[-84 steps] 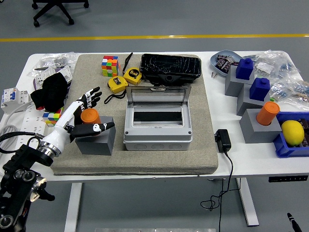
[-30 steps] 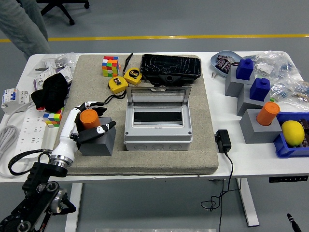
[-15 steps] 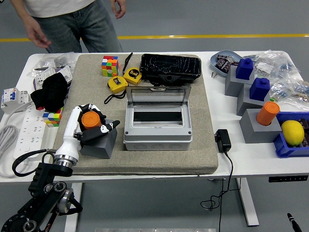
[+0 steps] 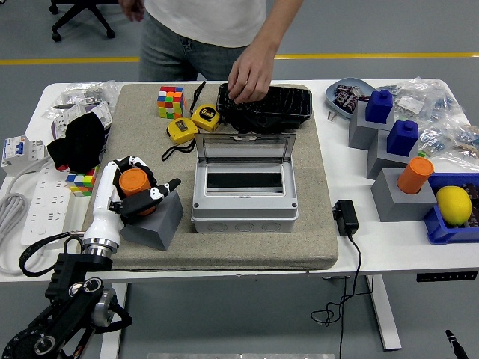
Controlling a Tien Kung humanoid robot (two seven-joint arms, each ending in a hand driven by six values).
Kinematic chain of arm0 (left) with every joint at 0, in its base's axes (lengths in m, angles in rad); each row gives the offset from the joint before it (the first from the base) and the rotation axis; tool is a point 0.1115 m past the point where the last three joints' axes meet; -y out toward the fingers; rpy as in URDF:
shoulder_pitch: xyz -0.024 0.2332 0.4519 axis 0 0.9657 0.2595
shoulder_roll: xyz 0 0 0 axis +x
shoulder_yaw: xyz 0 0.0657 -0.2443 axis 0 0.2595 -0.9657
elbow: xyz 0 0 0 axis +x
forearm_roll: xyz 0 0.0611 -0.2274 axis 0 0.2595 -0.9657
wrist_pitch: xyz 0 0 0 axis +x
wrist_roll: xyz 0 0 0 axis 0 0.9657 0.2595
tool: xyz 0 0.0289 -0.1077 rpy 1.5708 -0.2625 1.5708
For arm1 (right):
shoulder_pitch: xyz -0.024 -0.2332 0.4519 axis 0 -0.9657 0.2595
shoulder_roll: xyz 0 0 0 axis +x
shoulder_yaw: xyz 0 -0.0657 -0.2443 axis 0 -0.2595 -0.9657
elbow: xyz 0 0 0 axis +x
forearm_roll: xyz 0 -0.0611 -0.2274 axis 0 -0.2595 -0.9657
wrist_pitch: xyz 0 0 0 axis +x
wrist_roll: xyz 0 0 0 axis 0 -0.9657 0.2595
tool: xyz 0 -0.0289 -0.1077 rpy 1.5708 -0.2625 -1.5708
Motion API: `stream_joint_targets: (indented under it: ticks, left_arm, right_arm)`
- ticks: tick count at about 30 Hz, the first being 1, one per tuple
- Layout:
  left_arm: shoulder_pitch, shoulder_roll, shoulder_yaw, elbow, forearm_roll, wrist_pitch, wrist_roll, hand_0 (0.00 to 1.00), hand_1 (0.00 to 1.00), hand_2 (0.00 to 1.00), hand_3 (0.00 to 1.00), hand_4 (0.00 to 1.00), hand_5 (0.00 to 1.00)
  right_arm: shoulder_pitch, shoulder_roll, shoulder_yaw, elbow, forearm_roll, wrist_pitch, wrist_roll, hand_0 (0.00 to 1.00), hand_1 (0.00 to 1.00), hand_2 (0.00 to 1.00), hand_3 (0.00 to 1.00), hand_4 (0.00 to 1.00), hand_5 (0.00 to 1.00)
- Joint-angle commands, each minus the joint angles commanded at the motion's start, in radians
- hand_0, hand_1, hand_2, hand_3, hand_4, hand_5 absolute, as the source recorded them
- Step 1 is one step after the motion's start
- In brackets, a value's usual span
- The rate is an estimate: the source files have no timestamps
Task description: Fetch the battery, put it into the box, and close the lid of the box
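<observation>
**Currently: battery gripped, not yet lifted clear**

The left robot hand (image 4: 133,187) has its fingers curled around the orange battery (image 4: 135,182), which sits at the top of the grey holder block (image 4: 157,221). Fetching is judged under way. The grey box (image 4: 245,193) lies just to the robot hand's right, lid (image 4: 245,149) raised, interior empty. Placing and closing remain. Beyond the box, a person's hand (image 4: 251,75) rests on a black case (image 4: 266,107).

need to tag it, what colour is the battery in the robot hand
Orange. The battery in the left robot hand shows best in the head view.
</observation>
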Motion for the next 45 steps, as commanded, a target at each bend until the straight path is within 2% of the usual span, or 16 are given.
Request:
stream_joint_targets:
  ticks: [7, 11, 15, 17, 18, 23, 24, 28, 29, 30, 35, 40, 45]
  left_arm:
    - [-0.012, 0.004, -0.003, -0.018, -0.005, 0.012, 0.0, 0.067, 0.002, 0.027, 0.053, 0.998, 0.002]
    - [-0.016, 0.009, -0.005, -0.035, 0.036, 0.019, 0.007, 0.067, 0.002, 0.027, 0.053, 0.998, 0.002]
    - [-0.022, 0.017, -0.001, -0.045, 0.064, 0.024, -0.01, 0.052, 0.002, 0.021, 0.042, 0.998, 0.014]
    - [-0.027, 0.024, 0.004, -0.061, 0.111, 0.035, -0.015, 0.052, 0.002, 0.021, 0.042, 0.998, 0.014]
    - [-0.03, 0.029, 0.007, -0.07, 0.138, 0.041, -0.014, 0.049, 0.002, 0.011, 0.018, 0.998, 0.132]
    - [-0.074, 0.078, 0.061, -0.124, 0.337, 0.09, 0.006, 0.049, 0.002, 0.011, 0.018, 0.998, 0.132]
    - [-0.085, 0.087, 0.079, -0.133, 0.376, 0.096, 0.013, 0.049, 0.002, 0.006, 0.009, 0.992, 0.178]
    - [-0.123, 0.104, 0.146, -0.147, 0.539, 0.113, 0.047, 0.049, 0.002, 0.006, 0.009, 0.992, 0.178]
    - [-0.134, 0.107, 0.166, -0.143, 0.578, 0.114, 0.054, 0.049, 0.002, 0.006, 0.009, 0.992, 0.178]
    - [-0.144, 0.109, 0.184, -0.138, 0.616, 0.115, 0.059, 0.049, 0.002, 0.004, 0.007, 0.958, 0.222]
    - [-0.201, 0.113, 0.305, -0.063, 0.772, 0.097, 0.086, 0.049, 0.002, 0.004, 0.007, 0.958, 0.222]
    - [-0.264, 0.101, 0.416, 0.011, 0.763, 0.086, 0.093, 0.048, 0.002, 0.002, 0.002, 0.941, 0.247]
    - [-0.33, 0.08, 0.47, 0.066, 0.728, 0.088, 0.088, 0.046, 0.002, 0.002, 0.002, 0.938, 0.253]
  right_arm:
    - [0.001, 0.0, 0.002, 0.0, -0.001, 0.0, 0.0, 0.86, 0.786, 0.76, 0.779, 0.998, 0.998]
    - [0.001, 0.001, 0.005, 0.0, -0.004, 0.0, -0.001, 0.86, 0.786, 0.76, 0.779, 0.998, 0.998]
    - [0.0, 0.001, 0.005, 0.0, -0.004, 0.0, -0.001, 0.859, 0.785, 0.76, 0.78, 0.998, 0.998]
    - [0.001, 0.001, 0.005, 0.0, -0.004, 0.0, -0.001, 0.859, 0.785, 0.76, 0.78, 0.998, 0.998]
    - [0.001, 0.001, 0.005, 0.0, -0.003, 0.0, -0.001, 0.859, 0.785, 0.759, 0.78, 0.998, 0.998]
    - [0.002, -0.001, 0.006, 0.0, -0.006, 0.001, -0.003, 0.859, 0.785, 0.759, 0.78, 0.998, 0.998]
    - [0.003, -0.001, 0.007, 0.0, -0.006, 0.001, -0.004, 0.857, 0.785, 0.759, 0.779, 0.998, 0.998]
    - [0.005, -0.001, 0.009, 0.0, -0.01, 0.001, -0.004, 0.857, 0.785, 0.759, 0.779, 0.998, 0.998]
    - [0.004, -0.001, 0.009, 0.0, -0.011, 0.001, -0.005, 0.857, 0.785, 0.759, 0.779, 0.998, 0.998]
    - [0.004, -0.001, 0.01, 0.0, -0.012, 0.001, -0.005, 0.857, 0.783, 0.759, 0.779, 0.998, 0.998]
    - [0.001, 0.002, 0.013, 0.0, -0.022, 0.004, -0.007, 0.857, 0.783, 0.759, 0.779, 0.998, 0.998]
    - [0.003, -0.001, 0.02, 0.0, -0.036, 0.005, -0.01, 0.857, 0.783, 0.758, 0.779, 0.998, 0.998]
    - [0.005, -0.003, 0.02, 0.0, -0.041, 0.005, -0.011, 0.857, 0.783, 0.758, 0.779, 0.998, 0.998]
